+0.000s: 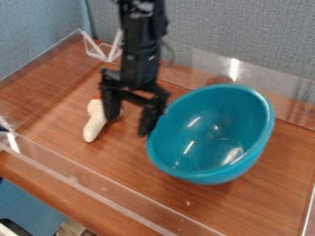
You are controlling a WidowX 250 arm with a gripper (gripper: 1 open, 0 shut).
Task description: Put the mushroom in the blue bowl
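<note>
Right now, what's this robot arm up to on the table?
The arm's end effector hangs open, pointing down, between the mushroom and the blue bowl. It holds nothing. The mushroom lies on its side on the wooden table, not yet picked up. The bowl is tipped up on one side, and nothing is in it.

Open hand (132,108) — mushroom (95,123), tilted blue bowl (212,135)

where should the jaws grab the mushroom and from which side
Grip the mushroom across its thick cream stem, coming straight down from above. It lies flat on the wooden table, so the stem's long sides are exposed. The open gripper already points down just right of it; the blue bowl sits close on the far side.
</note>
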